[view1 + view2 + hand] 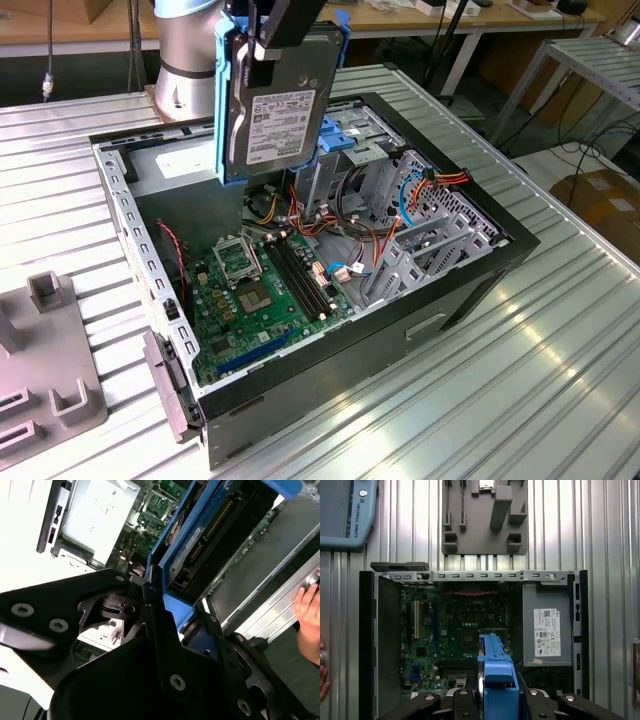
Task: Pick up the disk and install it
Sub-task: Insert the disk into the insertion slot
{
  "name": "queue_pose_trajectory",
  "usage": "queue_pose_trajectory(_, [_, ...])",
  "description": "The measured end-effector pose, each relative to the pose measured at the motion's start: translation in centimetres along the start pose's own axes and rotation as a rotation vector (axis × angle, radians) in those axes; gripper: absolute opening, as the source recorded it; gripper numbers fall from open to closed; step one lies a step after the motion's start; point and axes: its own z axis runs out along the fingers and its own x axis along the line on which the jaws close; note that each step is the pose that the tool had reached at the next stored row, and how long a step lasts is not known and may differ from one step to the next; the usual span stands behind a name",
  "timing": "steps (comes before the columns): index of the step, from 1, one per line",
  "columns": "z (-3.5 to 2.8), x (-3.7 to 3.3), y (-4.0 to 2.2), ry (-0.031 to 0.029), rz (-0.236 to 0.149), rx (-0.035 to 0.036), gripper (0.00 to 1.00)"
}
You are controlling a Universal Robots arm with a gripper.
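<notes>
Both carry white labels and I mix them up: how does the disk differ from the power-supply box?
Held on edge by the gripper, the disk hangs above the case; the power-supply box sits inside it. A blue carrier rail frames the disk; the box is bare grey metal. Both are grey with white labels.

I hold the flat rectangular grey-metal disk (pixel 272 105) by its upper end in my gripper (pixel 180 611). It stands on a short edge with its long sides upright, its white printed label facing the exterior view and its bright blue plastic carrier rail (pixel 222 120) running down both long sides. It hangs over the open black computer case (pixel 470 290), toward eleven o'clock from the case's middle in the exterior view; whether its lower edge is below the rim I cannot tell. In the first wrist view the disk shows edge-on, rail uppermost, above the case's open interior.
</notes>
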Motion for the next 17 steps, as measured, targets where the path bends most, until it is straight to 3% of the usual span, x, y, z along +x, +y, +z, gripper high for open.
queue_pose_trajectory(3, [0.12, 0.09, -1.96, 0.0014, 0.0, -0.0001, 0.37])
queue_pose_trajectory(5, [0.27, 0.09, -3.75, 0.0017, 0.0, 0.0002, 0.37])
queue_pose_trajectory(8, [0.53, 0.11, -5.37, 0.0042, 0.0, 0.0037, 0.37])
queue_pose_trajectory(10, [0.84, 0.99, -5.79, 0.0079, 0.0, 0.0045, 0.37])
queue_pose_trajectory(11, [1.2, 2.46, -5.96, 0.01, 0.0, 0.0045, 0.37])
queue_pose_trajectory(12, [1.54, 3.93, -6.68, 0.0111, 0.001, 0.0047, 0.37])
queue_pose_trajectory(13, [1.63, 4.07, -8.24, 0.0125, 0.001, 0.0045, 0.37])
queue_pose_trajectory(17, [1.75, 4.44, -8.81, 0.0148, 0.001, 0.0046, 0.37])
